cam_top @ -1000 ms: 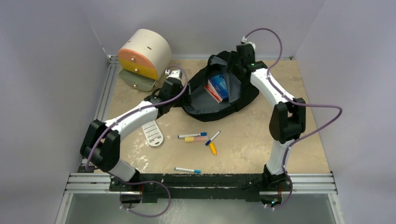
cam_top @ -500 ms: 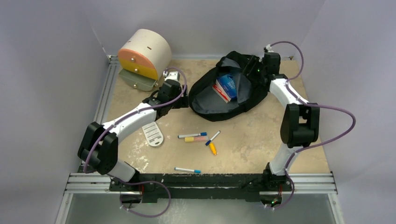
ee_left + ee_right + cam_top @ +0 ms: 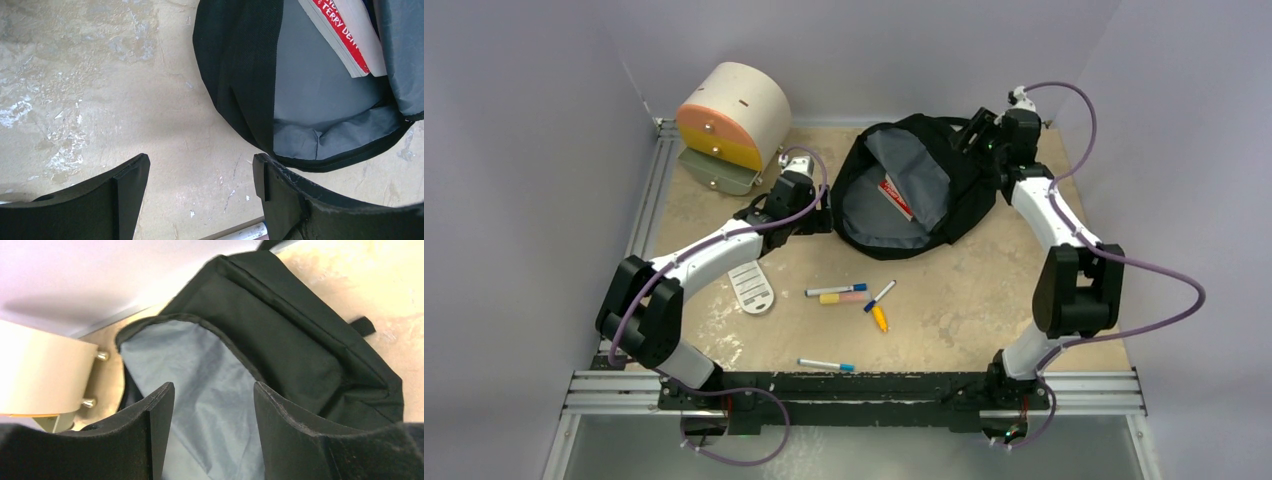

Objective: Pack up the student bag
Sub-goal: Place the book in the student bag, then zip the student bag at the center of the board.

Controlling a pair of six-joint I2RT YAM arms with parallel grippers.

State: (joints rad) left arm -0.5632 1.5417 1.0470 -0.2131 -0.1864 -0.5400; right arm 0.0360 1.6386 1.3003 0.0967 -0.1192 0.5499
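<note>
far left: cream-and-orange drawer box (image 3: 732, 115) on its side against the back corner, olive drawer front (image 3: 716, 172) sticking out toward the near side. no label readable on it

left of centre, near of the left arm: white slotted strip (image 3: 751, 285) flat on the table (image 3: 964, 310). markings too small to read

left gripper (image 3: 200, 187): fingers apart, only bare table between them, nothing held. sits at the left rim of the student bag (image 3: 964, 195). right finger (image 3: 280, 195) is just beside the bag's near-left edge, can't tell if it touches

centre, near of the bag: loose cluster of pens. blue-capped white marker (image 3: 835, 290), pink/yellow highlighter (image 3: 844, 298) touching it, blue-and-white pen (image 3: 880, 294), yellow highlighter (image 3: 880, 319). one more blue-capped marker (image 3: 826, 365) well apart, close to the arm bases. no print legible on any

student bag: far centre-right of the table, lying flat, main compartment open, grey lining showing. grey flap folded over most of the inside

book (image 3: 345, 35) inside the bag, mostly under the flap. red band on the cover, white capitals read "TERRY DEN", rest cut off by the white edge beside the band

right gripper (image 3: 212, 430): at the bag's far-right edge, fingers spread wide, grey lining visible through the gap, no fabric pinched between them
</note>
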